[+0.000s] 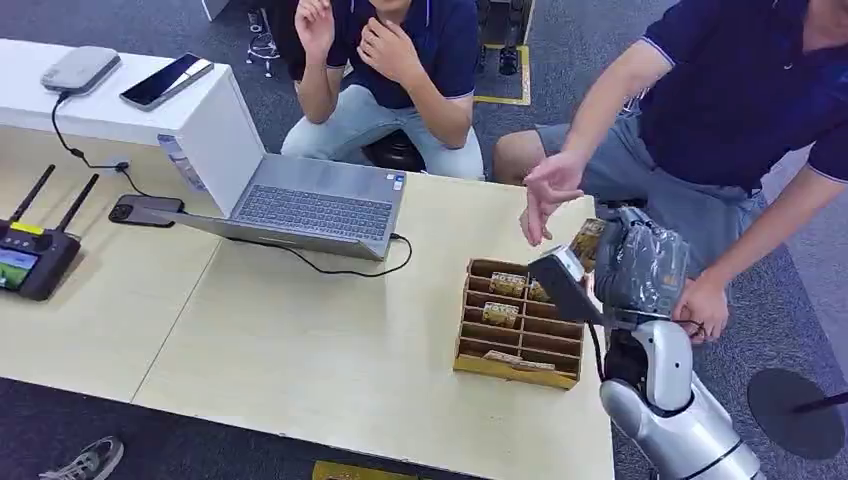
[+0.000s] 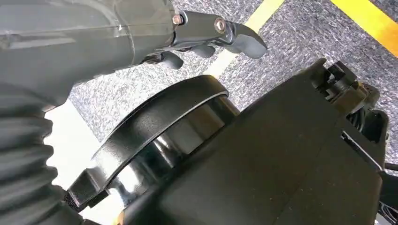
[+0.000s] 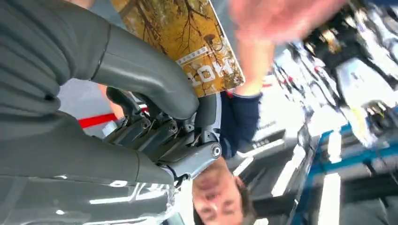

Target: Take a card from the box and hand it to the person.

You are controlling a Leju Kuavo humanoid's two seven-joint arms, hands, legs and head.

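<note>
My right hand (image 1: 590,262) is raised over the right end of the table and pinches a yellow-brown card (image 1: 586,241) between thumb and fingers. The right wrist view shows that card (image 3: 187,35) close up, printed with trees and letters, held under the thick thumb of the right hand (image 3: 159,98). A person's hand (image 1: 548,192) reaches toward the card with fingers spread, just above it and apart from it. The wooden box (image 1: 520,323) with several slots and cards stands on the table below. My left hand (image 2: 206,40) hangs over the floor, fingers curled in with nothing in them.
An open laptop (image 1: 300,200) with a cable sits mid-table. A black remote controller (image 1: 35,255) and a phone (image 1: 145,210) lie to the left. A second person (image 1: 400,70) sits behind the table. The reaching person's other hand (image 1: 702,305) rests near my right forearm.
</note>
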